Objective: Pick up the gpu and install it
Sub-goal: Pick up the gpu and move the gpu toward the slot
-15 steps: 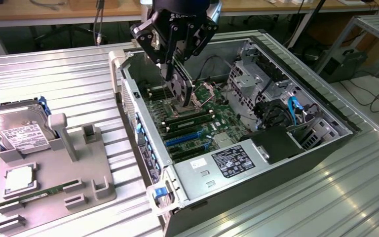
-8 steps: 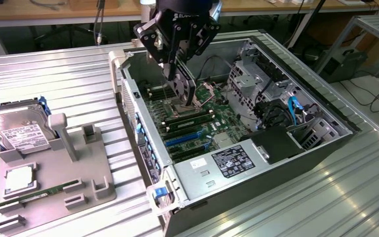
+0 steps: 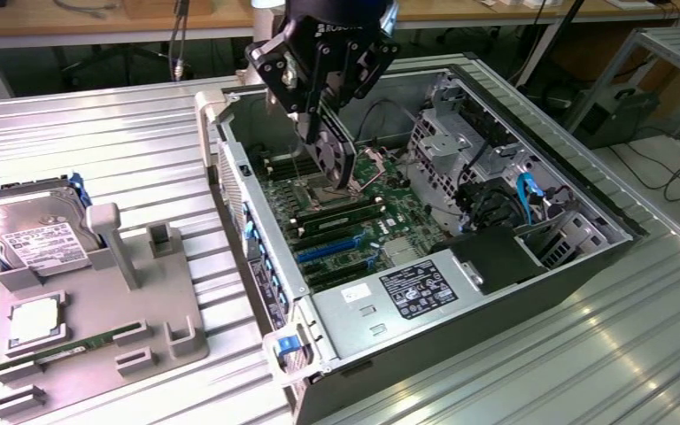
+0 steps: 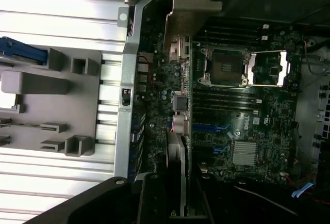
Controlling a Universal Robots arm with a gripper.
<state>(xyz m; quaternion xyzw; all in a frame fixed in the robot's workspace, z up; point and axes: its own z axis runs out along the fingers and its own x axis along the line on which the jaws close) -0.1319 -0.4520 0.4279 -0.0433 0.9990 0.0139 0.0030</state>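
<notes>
GPU: held on edge in the end effector, whose fingers are pinched onto the card from both faces. It stands inside the open computer case, over the motherboard.

Position, exterior view: the end effector reaches down into the case at about 11 o'clock from the case's centre. The card's lower edge is well above the board beside the processor socket. That edge does not touch the board.

Wrist view: the card is seen edge-on, running away from the fingers across the motherboard. It lies between the socket and the case's side wall.

Case interior, exterior view:
- Blue expansion slots lie at 6 o'clock from the end effector, apart from the card.
- A power supply with a dark label fills the 5 o'clock end of the case.

Surroundings, exterior view:
- The case lies on its side on a ribbed metal bench.
- A grey parts holder rests on the bench at 8 o'clock from the case.
- A hard drive with a white label sits at the holder's 11 o'clock corner.
- A processor chip lies flat near its middle.
- A green memory stick lies toward its 6 o'clock edge.
</notes>
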